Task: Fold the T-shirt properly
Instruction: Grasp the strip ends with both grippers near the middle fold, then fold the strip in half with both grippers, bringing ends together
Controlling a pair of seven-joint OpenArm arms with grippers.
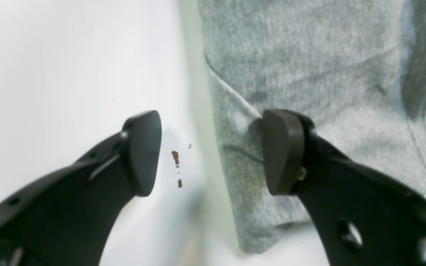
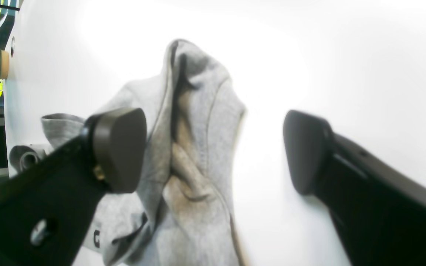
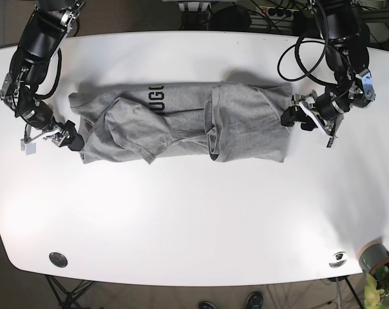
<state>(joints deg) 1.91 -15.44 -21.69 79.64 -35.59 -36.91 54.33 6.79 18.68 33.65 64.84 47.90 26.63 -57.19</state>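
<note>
Both arms reach down low from the far side, one toward each end of the scene. The left hand [image 1: 209,151] has its fingers partly open. The right hand [image 2: 215,151] gapes wider.

Worktop [image 3: 194,219] bare in front of and behind the shirt [image 3: 181,122]. Left hand [image 3: 306,120] and right hand [image 3: 51,137] flank the shirt ends, jaws apart.
</note>
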